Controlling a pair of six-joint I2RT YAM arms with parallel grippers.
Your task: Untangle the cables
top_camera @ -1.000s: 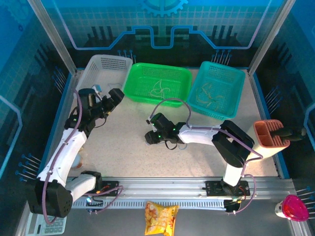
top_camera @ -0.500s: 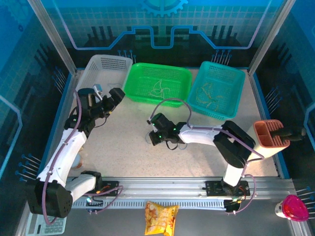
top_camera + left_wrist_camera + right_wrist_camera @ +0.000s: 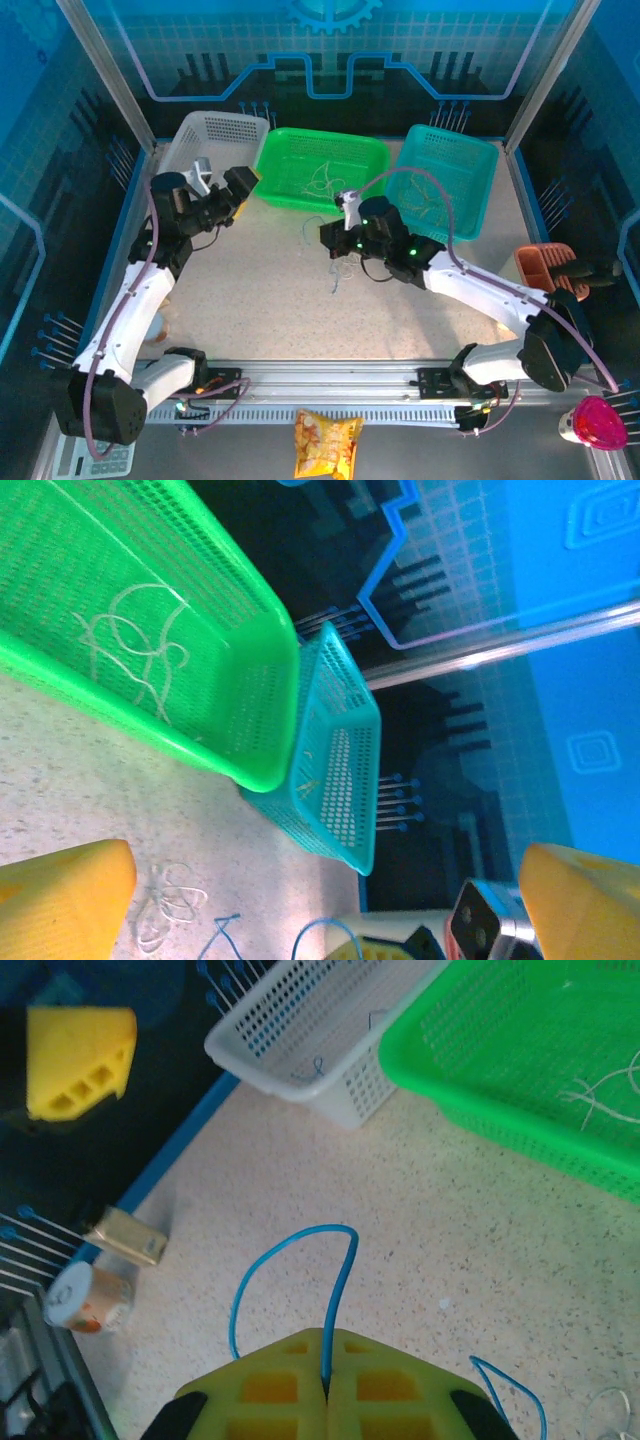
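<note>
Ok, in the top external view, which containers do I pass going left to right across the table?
white basket → green basket → teal basket → orange holder, nearer the camera than the three baskets

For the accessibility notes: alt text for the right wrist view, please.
The right gripper has its yellow fingers shut on a blue cable that loops up over the speckled table. Beyond stand a white basket and a green basket holding pale cables.

Your top camera looks down from behind; both wrist cameras look closely past their fingers (image 3: 400, 1400), seemingly tilted, sharing the green basket (image 3: 240, 690) ahead.
</note>
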